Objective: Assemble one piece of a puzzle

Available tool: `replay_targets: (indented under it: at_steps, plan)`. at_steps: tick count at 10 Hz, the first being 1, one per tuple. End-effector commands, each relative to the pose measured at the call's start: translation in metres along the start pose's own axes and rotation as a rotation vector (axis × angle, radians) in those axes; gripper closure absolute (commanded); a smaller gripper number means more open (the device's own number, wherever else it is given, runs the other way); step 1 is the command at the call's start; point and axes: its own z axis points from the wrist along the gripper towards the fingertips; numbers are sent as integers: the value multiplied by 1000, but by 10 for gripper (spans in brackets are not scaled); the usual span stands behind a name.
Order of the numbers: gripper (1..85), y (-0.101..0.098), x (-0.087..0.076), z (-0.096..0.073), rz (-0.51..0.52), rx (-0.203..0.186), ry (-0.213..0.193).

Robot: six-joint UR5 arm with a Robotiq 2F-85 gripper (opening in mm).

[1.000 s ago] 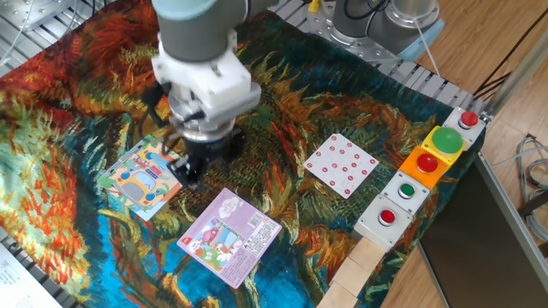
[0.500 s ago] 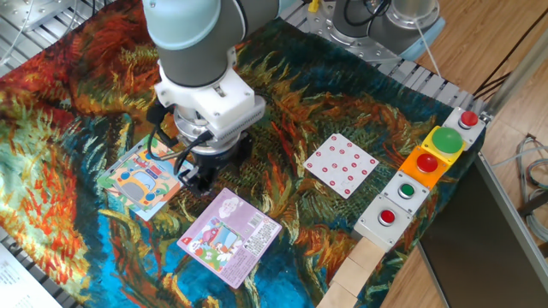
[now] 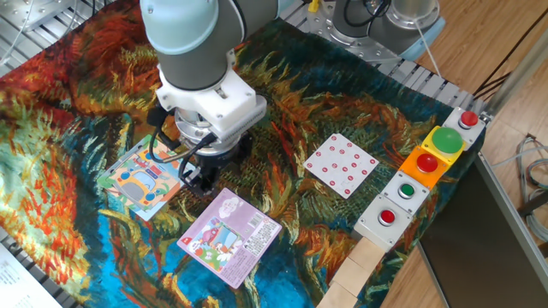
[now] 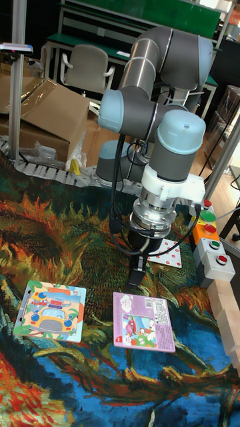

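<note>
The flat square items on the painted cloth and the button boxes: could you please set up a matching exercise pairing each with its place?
Things:
1. pale blue and green square puzzle board with an orange vehicle
2. purple-pink square puzzle board
3. white card with red dots
4. yellow box with a large green button

Places:
A. in the row of button boxes at the cloth's right edge
B. nearest the fixed view's bottom edge
C. between the gripper and the button boxes
D. furthest left of the flat pieces

Pairs: 1-D, 2-B, 3-C, 4-A

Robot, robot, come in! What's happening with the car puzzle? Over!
Gripper low over cloth, jaws unclear. Puzzle flat, untouched, to its side. Purple puzzle nearby, not blocking.
</note>
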Motion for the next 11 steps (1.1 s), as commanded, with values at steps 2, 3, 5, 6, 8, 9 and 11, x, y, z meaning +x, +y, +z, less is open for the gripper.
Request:
replay_targets:
  at_steps: [2, 3, 5, 6, 8, 9, 11]
  plan:
    - [323, -8, 0, -1, -28, 27, -2]
    - [323, -8, 0, -2, -26, 26, 3]
    - [323, -27, -7, -2, -38, 21, 16]
    - [323, -33, -12, 4, -41, 21, 5]
    - [323, -33, -10, 7, -60, 32, 11]
    - [323, -37, -11, 7, -54, 49, 8]
    - [323, -45, -10, 7, -54, 77, 10]
